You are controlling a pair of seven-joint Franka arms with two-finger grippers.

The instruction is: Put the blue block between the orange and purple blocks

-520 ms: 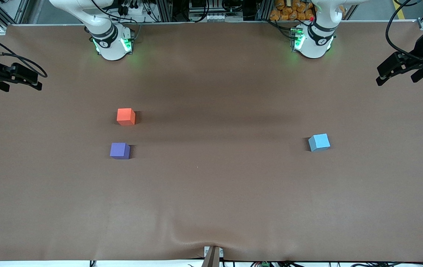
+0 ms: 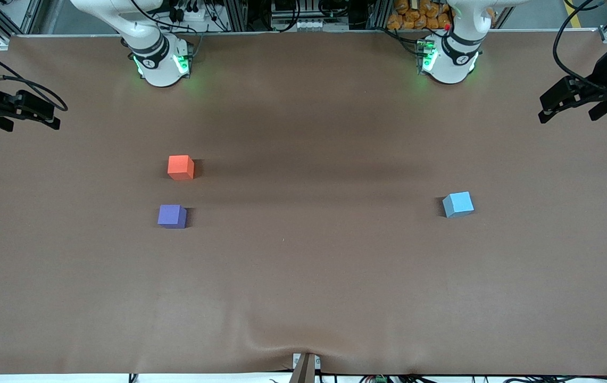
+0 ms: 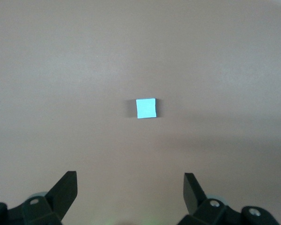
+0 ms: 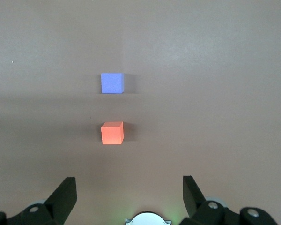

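Left gripper point(image 2: 569, 106), jaws apart and empty, hangs over the table's left-arm end at about 2 o'clock from the small matte sky-blue cube point(image 2: 458, 204), which rests alone well apart from the matte orange-red cube point(image 2: 181, 167) and, at its 6 o'clock, the violet-purple cube point(image 2: 172, 216). Right gripper point(image 2: 26, 113), also spread, waits over the right-arm end. Risk: the gap between the pair looks barely one cube wide, so an off-centre placement could knock either neighbour.

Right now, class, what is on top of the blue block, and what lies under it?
Nothing sits on the blue block: its top face is bare. It rests on the brown table; its underside is hidden.
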